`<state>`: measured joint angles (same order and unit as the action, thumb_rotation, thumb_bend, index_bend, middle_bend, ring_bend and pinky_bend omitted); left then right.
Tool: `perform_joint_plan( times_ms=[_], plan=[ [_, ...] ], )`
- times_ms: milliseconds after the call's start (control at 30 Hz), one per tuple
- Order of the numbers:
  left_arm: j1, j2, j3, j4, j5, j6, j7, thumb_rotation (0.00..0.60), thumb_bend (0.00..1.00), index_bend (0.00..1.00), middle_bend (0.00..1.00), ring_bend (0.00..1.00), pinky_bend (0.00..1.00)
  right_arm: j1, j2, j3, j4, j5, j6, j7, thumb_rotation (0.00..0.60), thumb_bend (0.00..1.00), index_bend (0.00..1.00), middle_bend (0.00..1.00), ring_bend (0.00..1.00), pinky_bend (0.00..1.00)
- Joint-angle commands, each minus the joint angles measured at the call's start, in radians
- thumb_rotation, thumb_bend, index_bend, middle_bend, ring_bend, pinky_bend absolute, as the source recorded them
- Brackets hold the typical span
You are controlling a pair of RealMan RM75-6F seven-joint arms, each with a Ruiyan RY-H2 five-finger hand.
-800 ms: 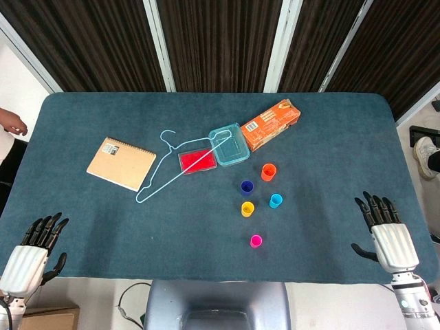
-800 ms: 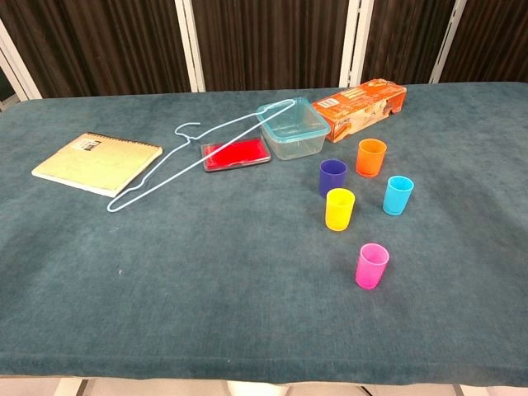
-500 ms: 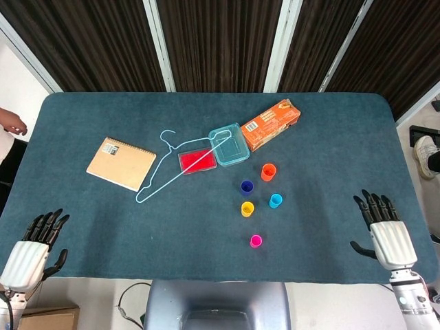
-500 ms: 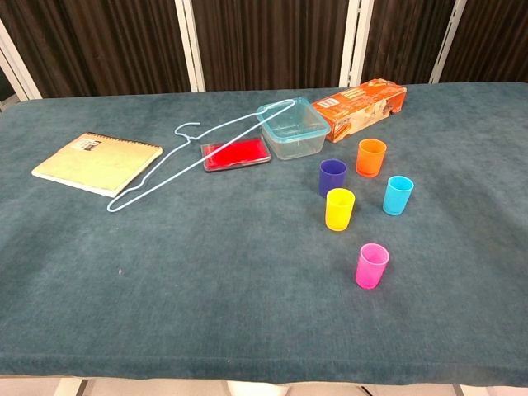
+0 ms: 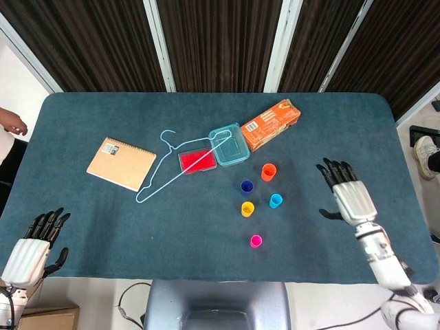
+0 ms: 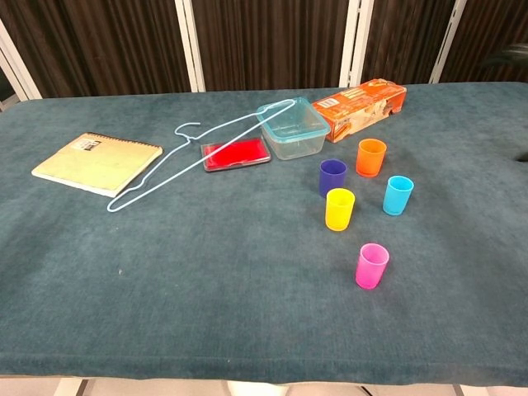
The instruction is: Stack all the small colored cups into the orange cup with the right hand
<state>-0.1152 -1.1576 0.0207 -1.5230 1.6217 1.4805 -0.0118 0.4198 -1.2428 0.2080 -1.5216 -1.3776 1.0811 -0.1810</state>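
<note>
The orange cup (image 5: 268,172) (image 6: 370,157) stands upright right of the table's middle. Close by stand a dark blue cup (image 5: 247,187) (image 6: 332,177), a yellow cup (image 5: 247,209) (image 6: 339,209), a light blue cup (image 5: 276,201) (image 6: 398,195) and a pink cup (image 5: 256,240) (image 6: 371,265), all apart from one another. My right hand (image 5: 346,191) hovers over the table to the right of the cups, fingers spread, holding nothing. My left hand (image 5: 33,242) is at the table's near left corner, fingers spread and empty. The chest view shows neither hand clearly.
An orange carton (image 5: 271,124) and a clear plastic container (image 5: 229,144) lie behind the cups. A red flat pad (image 5: 197,161), a light blue wire hanger (image 5: 175,169) and a tan spiral notebook (image 5: 121,163) lie to the left.
My right hand has moved from the table's near right edge inward and toward the cups. The left hand has barely shifted. The cups have not moved.
</note>
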Motion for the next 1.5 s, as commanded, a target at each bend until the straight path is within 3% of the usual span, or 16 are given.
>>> perform_joint_plan(
  times_ms=[33, 367, 767, 1100, 1233, 1333, 1500],
  plan=[
    [0.005, -0.003, 0.006, 0.002, 0.001, 0.002, 0.004, 0.600, 0.46, 0.00, 0.00, 0.00, 0.09, 0.146, -0.073, 0.076, 0.058, 0.118, -0.128, -0.151, 0.600, 0.26, 0.11, 0.00, 0.00, 0.00],
    [-0.003, -0.003, -0.003, 0.003, -0.013, -0.009, 0.004, 0.600, 0.46, 0.00, 0.00, 0.00, 0.09, 0.351, -0.254, 0.077, 0.225, 0.276, -0.294, -0.324, 0.600, 0.31, 0.31, 0.00, 0.00, 0.00],
    [-0.005, 0.007, -0.006, 0.002, -0.013, -0.001, -0.019, 0.600, 0.46, 0.00, 0.00, 0.00, 0.09, 0.438, -0.411, 0.028, 0.380, 0.322, -0.337, -0.334, 0.600, 0.36, 0.41, 0.00, 0.00, 0.00],
    [-0.003, 0.011, -0.001, 0.003, -0.006, 0.005, -0.029, 0.600, 0.46, 0.00, 0.00, 0.00, 0.09, 0.473, -0.460, 0.021, 0.423, 0.331, -0.347, -0.302, 0.600, 0.39, 0.49, 0.00, 0.00, 0.00],
    [-0.003, 0.012, -0.002, 0.003, -0.007, 0.006, -0.031, 0.600, 0.46, 0.00, 0.00, 0.00, 0.09, 0.477, -0.466, 0.015, 0.431, 0.333, -0.340, -0.298, 0.600, 0.45, 0.58, 0.00, 0.00, 0.00],
    [0.001, 0.011, 0.003, 0.004, -0.002, 0.011, -0.032, 0.600, 0.46, 0.00, 0.00, 0.00, 0.09, 0.474, -0.465, 0.014, 0.431, 0.332, -0.313, -0.305, 0.600, 0.47, 0.65, 0.03, 0.00, 0.00],
    [-0.002, 0.011, 0.002, 0.003, -0.001, 0.009, -0.031, 0.600, 0.46, 0.00, 0.00, 0.00, 0.09, 0.455, -0.446, 0.041, 0.397, 0.293, -0.210, -0.259, 0.600, 0.47, 0.67, 0.06, 0.00, 0.00]
  ],
)
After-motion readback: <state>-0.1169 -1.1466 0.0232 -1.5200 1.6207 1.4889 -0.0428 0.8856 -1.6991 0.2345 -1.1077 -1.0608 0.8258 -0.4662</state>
